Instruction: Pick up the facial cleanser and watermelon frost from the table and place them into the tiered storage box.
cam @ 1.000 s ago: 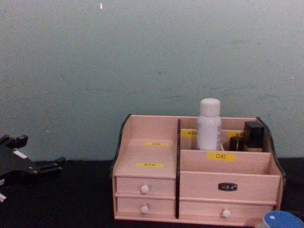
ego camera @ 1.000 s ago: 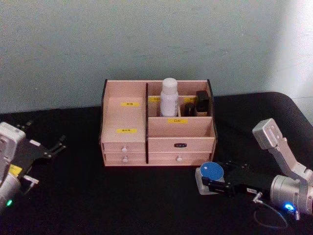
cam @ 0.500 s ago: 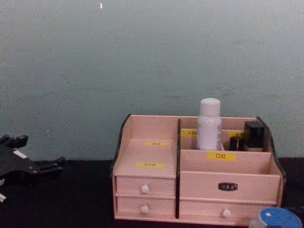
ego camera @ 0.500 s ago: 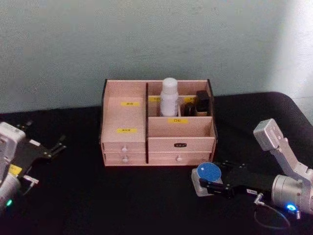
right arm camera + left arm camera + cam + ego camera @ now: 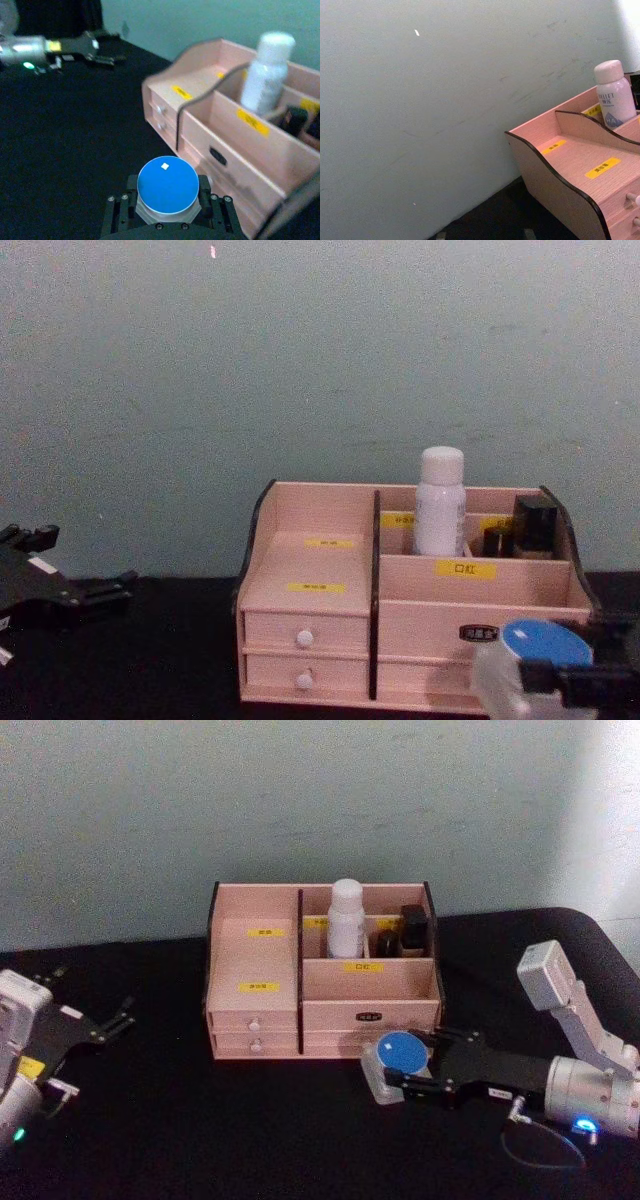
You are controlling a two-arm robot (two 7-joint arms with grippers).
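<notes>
right gripper (image 5: 408, 1072) clamped on blue-lidded jar (image 5: 397, 1053), a finger either side of it, just off the front of tiered storage box (image 5: 255, 955) at its 5 o'clock; white bottle (image 5: 346, 920) upright in a rear compartment; left gripper (image 5: 118, 1016) parked well apart toward 9 o'clock, jaws parted.

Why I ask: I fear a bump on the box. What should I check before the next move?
1. Right tool shut on jar: ok.
2. Jar upright: ok.
3. Jar above box front wall: not ok, it sits lower in the chest view.
4. Front right compartment free: ok.
5. Left tool far from box: ok.
</notes>
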